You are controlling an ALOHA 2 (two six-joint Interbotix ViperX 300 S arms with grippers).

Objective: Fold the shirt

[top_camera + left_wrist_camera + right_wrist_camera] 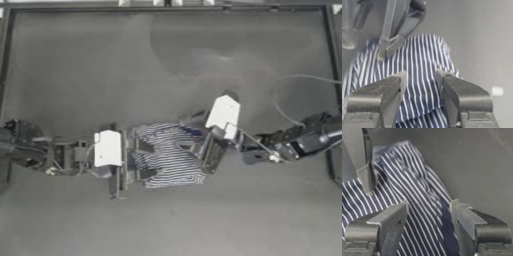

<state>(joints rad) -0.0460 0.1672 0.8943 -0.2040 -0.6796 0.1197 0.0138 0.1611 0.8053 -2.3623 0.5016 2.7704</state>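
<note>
**Striped shirt bunched between both grippers at mid-table**

The shirt (168,155) lies as a compact, folded bundle near the middle of the dark table (167,60), its navy-and-white stripes showing on top. The left gripper (133,161) reaches in from the left and meets the bundle's left edge; in the left wrist view its jaws stand apart with striped cloth (420,85) running up between them, not pinched. The right gripper (206,150) comes in from the right at a slant and sits over the bundle's right edge. In the right wrist view its jaws are likewise spread, with the fabric (425,223) lying under and between them, a darker fold running along the side by one jaw. The other arm's finger (362,163) shows just beyond, over the same cloth.
</note>
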